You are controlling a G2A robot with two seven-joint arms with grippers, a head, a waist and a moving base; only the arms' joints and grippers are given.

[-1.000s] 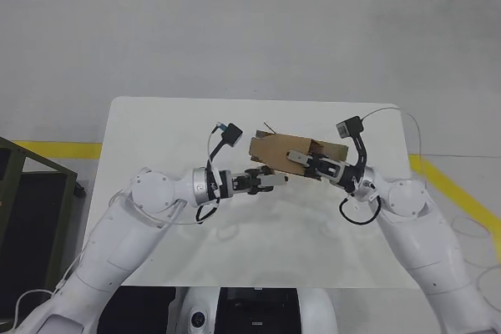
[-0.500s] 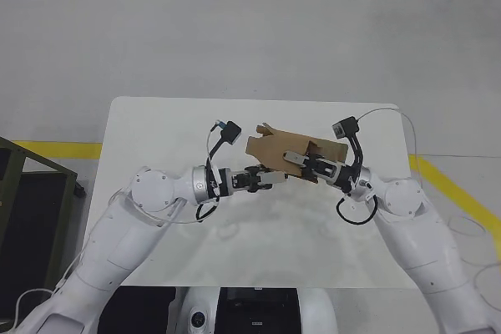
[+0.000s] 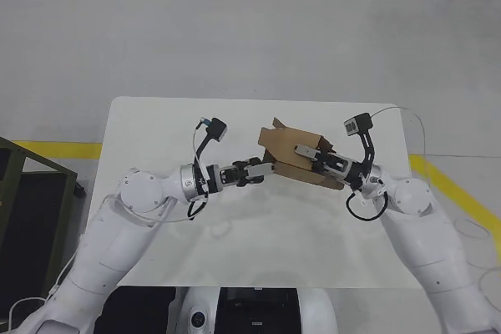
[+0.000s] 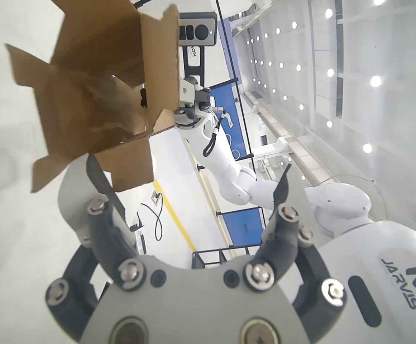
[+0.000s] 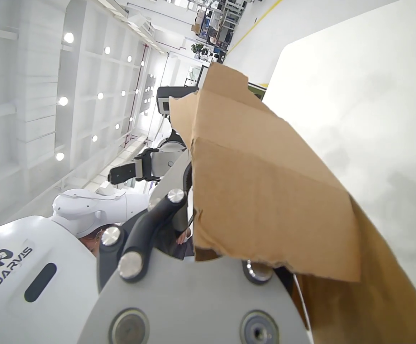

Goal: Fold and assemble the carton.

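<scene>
While it pinches one wall of the carton between its fingers, one pad inside the open end and the other outside, the right gripper holds the brown box tilted over the far middle of the table. In the left wrist view the carton turns its open end toward that camera, with its four flaps splayed outward and the right gripper at its far edge. The left gripper has its fingers spread wide and grips nothing; one finger lies just beside the nearest flap, though whether it touches I cannot tell. From above, the left gripper sits close to the carton's near left corner. A dark green frame stands on the floor beside the table, crossed by a yellow line.
</scene>
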